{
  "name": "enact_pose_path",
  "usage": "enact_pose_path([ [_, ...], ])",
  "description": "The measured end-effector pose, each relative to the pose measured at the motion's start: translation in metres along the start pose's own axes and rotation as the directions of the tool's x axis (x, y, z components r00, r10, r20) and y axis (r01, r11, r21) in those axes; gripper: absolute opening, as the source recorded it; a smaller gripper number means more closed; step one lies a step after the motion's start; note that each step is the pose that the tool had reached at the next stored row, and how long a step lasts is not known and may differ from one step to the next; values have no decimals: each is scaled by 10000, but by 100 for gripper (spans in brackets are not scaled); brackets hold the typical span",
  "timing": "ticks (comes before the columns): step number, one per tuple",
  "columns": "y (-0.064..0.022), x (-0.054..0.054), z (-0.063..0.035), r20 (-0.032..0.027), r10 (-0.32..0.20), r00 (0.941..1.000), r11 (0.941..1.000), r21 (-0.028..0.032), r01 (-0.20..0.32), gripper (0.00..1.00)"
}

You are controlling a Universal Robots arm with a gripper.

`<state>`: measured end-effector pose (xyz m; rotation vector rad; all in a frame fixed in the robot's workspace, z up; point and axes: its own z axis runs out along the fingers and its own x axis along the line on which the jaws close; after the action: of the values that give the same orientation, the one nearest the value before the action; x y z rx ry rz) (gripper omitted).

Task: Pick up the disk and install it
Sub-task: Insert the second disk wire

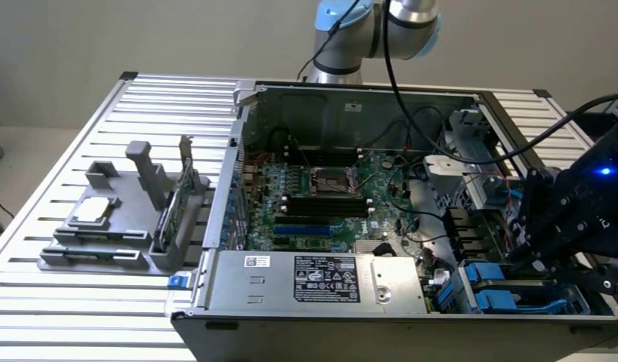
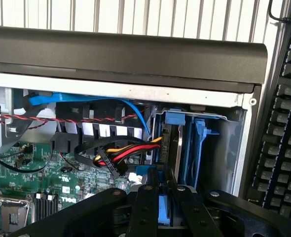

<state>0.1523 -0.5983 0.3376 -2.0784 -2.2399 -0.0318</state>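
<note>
Slatted tabletop (image 1: 77,302) carries an open computer case (image 1: 288,317); the pincer (image 2: 159,190) grips the blue-framed disk (image 2: 163,210), drive bay (image 2: 204,148) just ahead.

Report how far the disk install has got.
Done: the disk appears picked up, its blue edge clamped between the fingers of the hand. In hand: it is held edge-on at the drive bay, beside a blue carrier already standing in a slot. Left: seating it; it does not look pushed home yet.
</note>
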Motion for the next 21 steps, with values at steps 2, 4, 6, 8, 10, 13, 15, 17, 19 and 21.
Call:
enact_pose_path([
  [2, 4, -4, 3, -14, -1, 10000, 10000, -1, 1, 16],
  [4, 7, -9, 8, -34, -1, 10000, 10000, -2, 1, 16],
  [6, 11, -13, 13, -52, -2, 10000, 10000, -3, 2, 16],
  [8, 14, -17, 18, -67, -3, 10000, 10000, -4, 3, 16],
  [10, 18, -21, 24, -82, -4, 10000, 10000, -6, 4, 16],
  [13, 21, -26, 31, -96, -3, 10000, 10000, -7, 3, 16],
  [15, 22, -29, 33, -108, -5, 9999, 10000, -8, 5, 16],
  [17, 23, -33, 33, -115, -5, 9999, 10000, -9, 5, 16],
  [19, 25, -39, 32, -125, -8, 9999, 10000, -15, 8, 16],
  [21, 27, -44, 28, -150, -13, 9999, 10000, -13, 13, 24],
])
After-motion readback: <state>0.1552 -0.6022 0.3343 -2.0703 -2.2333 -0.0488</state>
